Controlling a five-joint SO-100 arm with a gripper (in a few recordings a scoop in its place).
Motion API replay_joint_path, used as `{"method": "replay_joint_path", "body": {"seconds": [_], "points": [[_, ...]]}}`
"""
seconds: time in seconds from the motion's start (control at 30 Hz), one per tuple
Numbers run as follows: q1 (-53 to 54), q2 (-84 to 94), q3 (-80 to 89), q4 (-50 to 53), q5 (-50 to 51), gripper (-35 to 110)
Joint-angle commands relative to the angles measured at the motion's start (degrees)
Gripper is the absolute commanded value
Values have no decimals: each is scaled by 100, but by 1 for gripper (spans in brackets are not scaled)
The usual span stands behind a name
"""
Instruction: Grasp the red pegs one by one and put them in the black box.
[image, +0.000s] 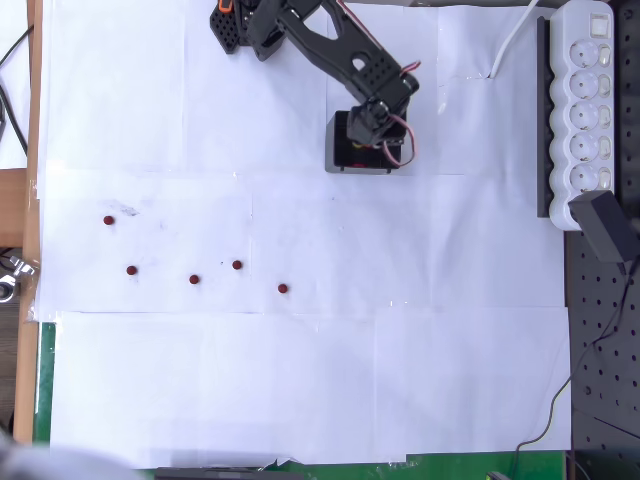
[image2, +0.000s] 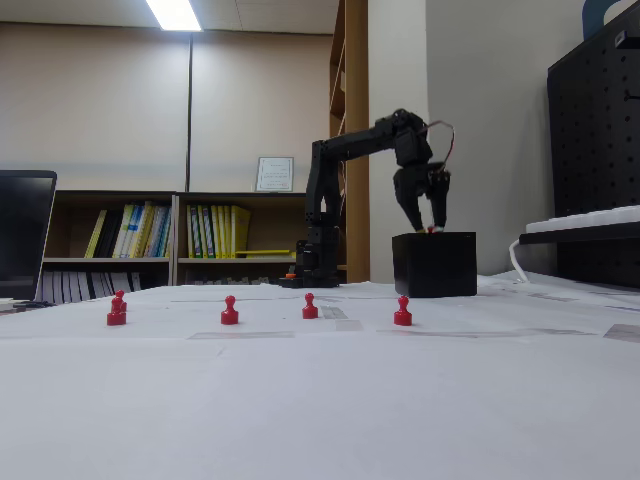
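While the black two-finger gripper hangs directly over the small glossy black open-topped box, its fingers point down with a narrow gap between them, and a speck of red shows between the tips at the rim in the fixed view. I judge that to be a peg pinched in the fingers and about to be dropped, though it is too small to be sure.

Five small dark red round-headed pegs lie on the white paper-covered table, all well away from the fingers, on the open sheet toward the left of the overhead view. The nearest one sits below and left of the box in the overhead view; the farthest lies close to the paper's left edge. What lies inside the box cannot be seen, so the count already delivered is a guess; with five out on the table, more than half the work appears to remain.

Room for moving looks generous: nothing stands between the fingers and the pegs, and they lie apart from one another, with no two touching. A white power strip runs along the right edge, on the far side of the fingers from the pegs, so it should not interfere. The leftmost peg lies near the wooden table edge.
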Motion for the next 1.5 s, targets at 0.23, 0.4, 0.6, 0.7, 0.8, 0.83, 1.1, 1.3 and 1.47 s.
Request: {"method": "replay_joint_path", "body": {"seconds": [0.23, 0.4, 0.6, 0.7, 0.8, 0.83, 1.1, 1.3, 1.47], "points": [[343, -756, 703, 299, -70, 16], [712, -1573, 853, 264, 0, 17], [1995, -2821, 281, 220, 615, 17], [3234, -3480, -1213, -642, 1468, 17], [4465, -3894, -2979, -1846, 2417, 16], [4852, -3955, -3516, -2303, 2716, 16], [7189, -3270, -6047, -6434, 4263, 15], [7646, -1811, -6073, -8297, 4307, 15], [7813, -712, -5695, -9044, 4395, 15]]}}
